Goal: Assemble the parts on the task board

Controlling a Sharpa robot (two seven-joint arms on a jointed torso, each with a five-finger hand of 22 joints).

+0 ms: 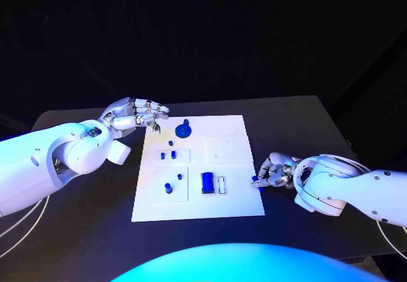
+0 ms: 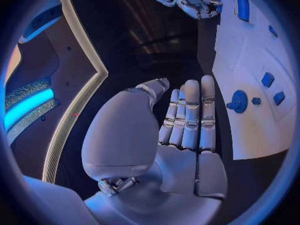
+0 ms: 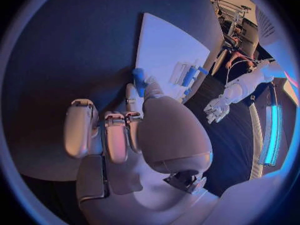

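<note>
Small blue part [image 1: 253, 178] at right edge of task board [image 1: 229, 202], pinched in right hand [image 1: 273, 171].
Round blue part [image 1: 184, 129] lying near board's far left corner; left hand [image 1: 136, 114] beside that corner, empty, fingers straight and together.

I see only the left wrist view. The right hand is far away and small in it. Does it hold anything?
Observer: Yes. In the right wrist view the right hand pinches a small blue part between its fingertips.
Operator: Where is that part relative to the task board?
Observer: In the head view it is at the board's right edge, level with the long blue block.
Operator: And the left hand, seen from above?
Observer: It is at the board's far left corner, beside the round blue part, not touching it.
</note>
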